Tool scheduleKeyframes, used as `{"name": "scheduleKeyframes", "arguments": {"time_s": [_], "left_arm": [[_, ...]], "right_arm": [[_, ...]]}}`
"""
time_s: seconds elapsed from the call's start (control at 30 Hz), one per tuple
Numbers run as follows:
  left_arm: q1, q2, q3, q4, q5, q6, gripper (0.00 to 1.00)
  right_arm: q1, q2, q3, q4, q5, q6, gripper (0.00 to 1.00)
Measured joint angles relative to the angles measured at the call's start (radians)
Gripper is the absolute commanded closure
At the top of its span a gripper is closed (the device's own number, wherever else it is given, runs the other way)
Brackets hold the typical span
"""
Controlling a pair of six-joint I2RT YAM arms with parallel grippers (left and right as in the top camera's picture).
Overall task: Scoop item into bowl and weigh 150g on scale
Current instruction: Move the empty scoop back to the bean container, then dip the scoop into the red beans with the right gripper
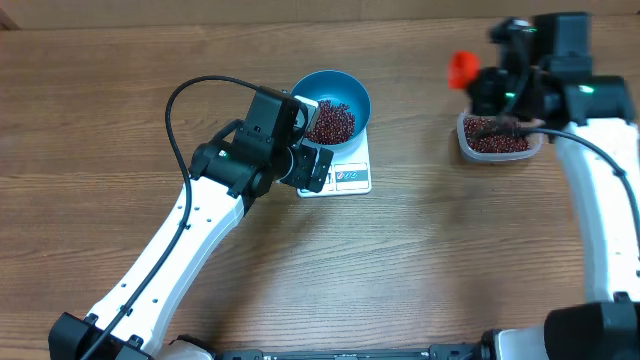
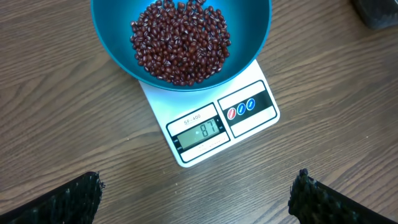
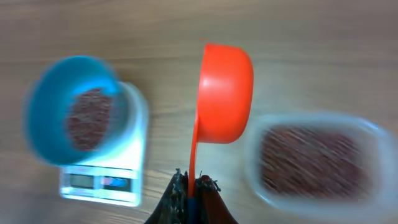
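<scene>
**Left wrist view.** The small flat white rectangular kitchen scale carries all the legible print, on the edge farthest from the round bright blue bowl. The model mark "SF-400" is printed just above the grey display window, which shows the digits "87". Beside the display, a white label panel with a black band bears three round symbols, one red and two blue, whose detail is unreadable.

**Overhead and right wrist views.** The print is too small or too blurred to read.

— Where do we see the beans?
— In the bowl, on the scale, toward the table's far edge. We see more in the tub, nearer the right edge.
</scene>
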Motion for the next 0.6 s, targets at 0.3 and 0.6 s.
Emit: {"name": "scheduleKeyframes", "arguments": {"time_s": [0.3, 0.6], "left_arm": [[0.0, 0.0, 0.0, 0.0, 0.0, 0.0, 0.0], [0.0, 0.0, 0.0, 0.0, 0.0, 0.0, 0.0]], "right_arm": [[-0.035, 0.053, -0.003, -0.066, 0.218, 0.0, 0.96], [-0.035, 0.214, -0.015, -0.104, 0.327, 0.0, 0.96]]}}
